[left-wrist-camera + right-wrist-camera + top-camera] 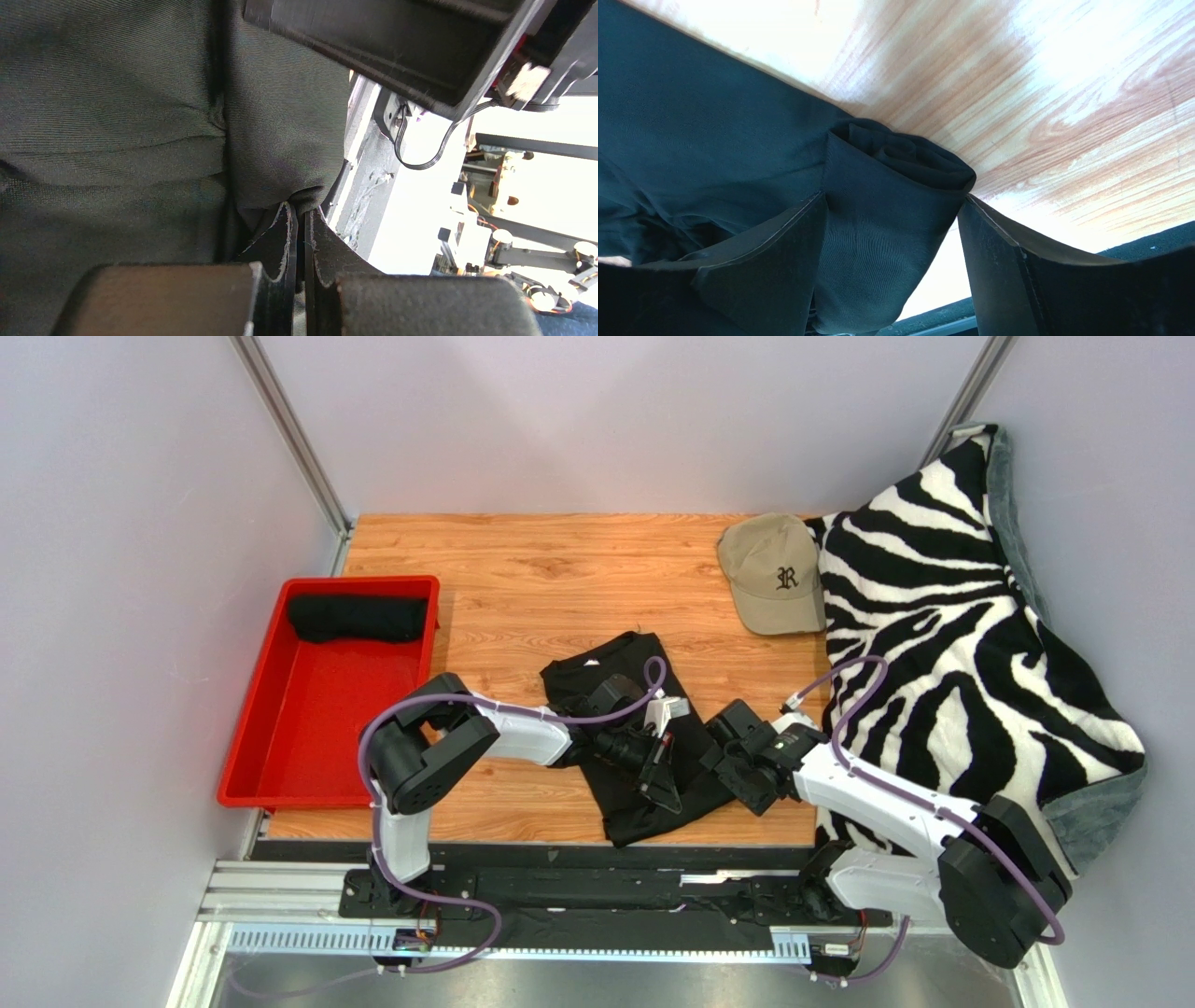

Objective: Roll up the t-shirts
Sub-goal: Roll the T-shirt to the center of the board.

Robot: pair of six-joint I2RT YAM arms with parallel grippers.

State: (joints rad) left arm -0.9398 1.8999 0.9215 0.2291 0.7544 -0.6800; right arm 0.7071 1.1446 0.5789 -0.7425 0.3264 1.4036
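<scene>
Top external, left end effector (300, 218) pinching t-shirt (612, 667), right end effector (892, 210) spread, cap (774, 574) nearby

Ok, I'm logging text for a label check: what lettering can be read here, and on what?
"R": dark ornate letter on the front of the tan cap.
Nothing else is readable: the black t-shirt, red tray and zebra blanket show no text.

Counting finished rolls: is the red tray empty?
No, a rolled black t-shirt lies across the far end of the red tray.
</scene>
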